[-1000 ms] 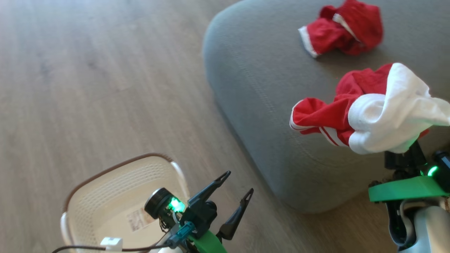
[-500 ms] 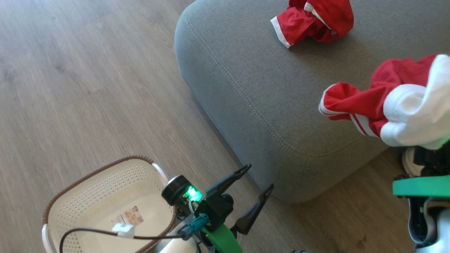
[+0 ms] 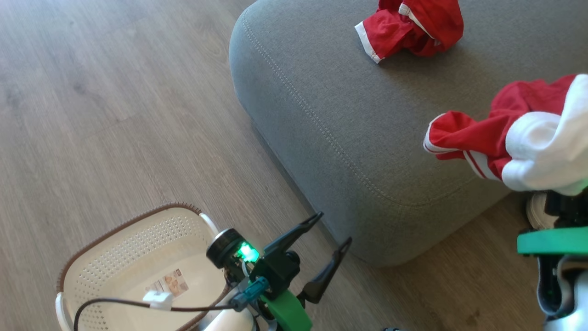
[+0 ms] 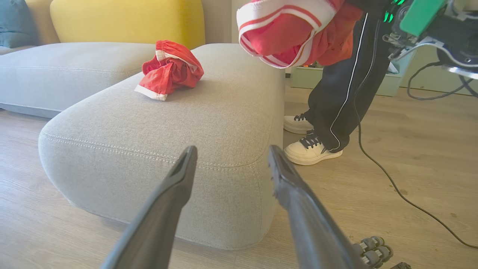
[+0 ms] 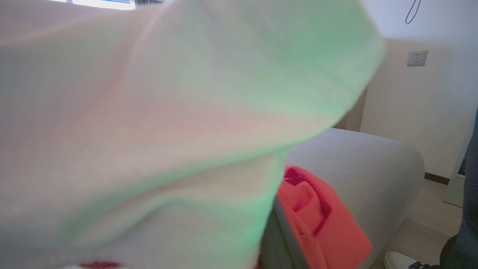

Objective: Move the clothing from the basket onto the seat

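A bundle of clothing, red with white stripes and a white piece, hangs over the near right edge of the grey seat. My right gripper is shut on the bundle from below, its fingers buried in the cloth. Another red garment lies crumpled on the seat's top. The white basket stands on the floor at lower left, with a label on its bare bottom. Beside the basket, my left gripper is open and holds nothing, pointing at the seat's front.
A person's legs in dark trousers and white shoes stand right of the seat. A black cable trails across the wooden floor there. A yellow cushion sits behind the seat. Bare floor stretches to the left of the seat.
The head camera has shifted, so the whole picture moved. The held bundle has edged slightly right over the seat's edge. My left gripper stays open.
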{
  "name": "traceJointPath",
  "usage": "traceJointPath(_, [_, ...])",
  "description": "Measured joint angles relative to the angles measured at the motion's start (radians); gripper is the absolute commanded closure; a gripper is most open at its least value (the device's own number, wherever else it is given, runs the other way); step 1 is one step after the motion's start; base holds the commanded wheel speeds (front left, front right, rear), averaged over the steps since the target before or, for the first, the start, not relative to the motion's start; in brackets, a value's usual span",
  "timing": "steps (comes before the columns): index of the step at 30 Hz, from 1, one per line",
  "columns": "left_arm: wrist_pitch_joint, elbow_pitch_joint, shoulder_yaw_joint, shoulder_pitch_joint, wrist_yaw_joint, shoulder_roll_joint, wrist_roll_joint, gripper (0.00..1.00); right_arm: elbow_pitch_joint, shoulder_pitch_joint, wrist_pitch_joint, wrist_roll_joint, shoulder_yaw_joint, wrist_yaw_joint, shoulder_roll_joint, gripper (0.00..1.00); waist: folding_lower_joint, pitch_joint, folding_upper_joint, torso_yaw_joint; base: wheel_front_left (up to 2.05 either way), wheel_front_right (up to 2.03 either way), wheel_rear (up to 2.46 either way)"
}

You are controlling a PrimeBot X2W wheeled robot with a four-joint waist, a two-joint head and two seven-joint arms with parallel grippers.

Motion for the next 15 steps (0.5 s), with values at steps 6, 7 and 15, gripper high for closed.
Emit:
traceJointPath(6, [0.0,-0.004,0.043,0.005,0.02,0.0,0.037,0.0,0.064,-0.109,0.0,-0.007,-0.005,0.0,-0.038,1.0,0.0,0.036,0.0,-0.002,0.0,0.0,0.0])
traceJointPath(7, [0.0,-0.007,0.051,0.005,0.021,0.001,0.047,0.0,0.075,-0.143,0.0,-0.004,-0.005,0.0,-0.041,1.0,0.0,0.049,0.0,-0.003,0.0,0.0,0.0])
traceJointPath(15, [0.0,-0.005,0.04,-0.101,0.015,0.051,0.1,0.0,0.102,-0.478,0.0,0.037,-0.038,0.0,-0.13,1.0,0.0001,0.223,0.0,0.018,0.0,0.0,0.0])
